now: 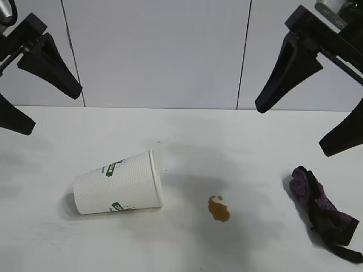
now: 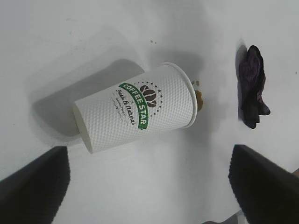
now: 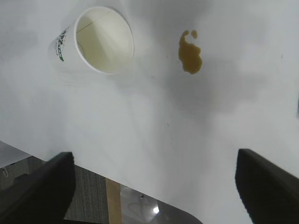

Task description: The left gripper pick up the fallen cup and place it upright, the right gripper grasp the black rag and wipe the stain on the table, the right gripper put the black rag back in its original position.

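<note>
In the exterior view: white dimpled paper cup (image 1: 118,183) with green logo band, lying on its side on the white table (image 1: 227,136). Long axis runs roughly left–right; base toward the left arm, open rim toward the small brown coffee-coloured stain (image 1: 219,208), which sits just off the rim, apart from it. Black-and-purple cloth rag (image 1: 322,211) bunched at the right edge, well apart from the stain.

Farther back, both raised off the table: left gripper (image 1: 28,90), fingers spread, empty; right gripper (image 1: 309,107), fingers spread, empty, above the rag's side.

Judgement: left gripper is nearer the cup; cup lies below and inboard of its fingers. Fingers should straddle the cup's axis.
</note>
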`<action>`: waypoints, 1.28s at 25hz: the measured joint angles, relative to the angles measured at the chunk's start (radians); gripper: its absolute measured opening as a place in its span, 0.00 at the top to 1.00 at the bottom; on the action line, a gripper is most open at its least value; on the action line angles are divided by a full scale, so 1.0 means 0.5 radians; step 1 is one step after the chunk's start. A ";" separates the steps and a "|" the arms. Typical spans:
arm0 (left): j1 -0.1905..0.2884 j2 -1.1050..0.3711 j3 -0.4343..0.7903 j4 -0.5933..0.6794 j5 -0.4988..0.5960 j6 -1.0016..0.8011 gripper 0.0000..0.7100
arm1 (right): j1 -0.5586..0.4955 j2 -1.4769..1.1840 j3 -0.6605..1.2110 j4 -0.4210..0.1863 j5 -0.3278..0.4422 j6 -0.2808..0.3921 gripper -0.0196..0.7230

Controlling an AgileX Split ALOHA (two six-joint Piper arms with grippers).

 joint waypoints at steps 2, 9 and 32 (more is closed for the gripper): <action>0.000 0.000 0.000 0.000 -0.013 0.000 0.06 | 0.000 0.000 0.000 0.000 0.000 0.000 0.11; 0.000 0.000 0.000 -0.005 -0.029 0.000 0.06 | 0.000 0.000 0.000 -0.002 0.000 0.000 0.11; -0.280 0.000 -0.993 0.586 0.533 0.565 0.06 | 0.001 0.000 0.000 -0.001 0.000 0.000 0.11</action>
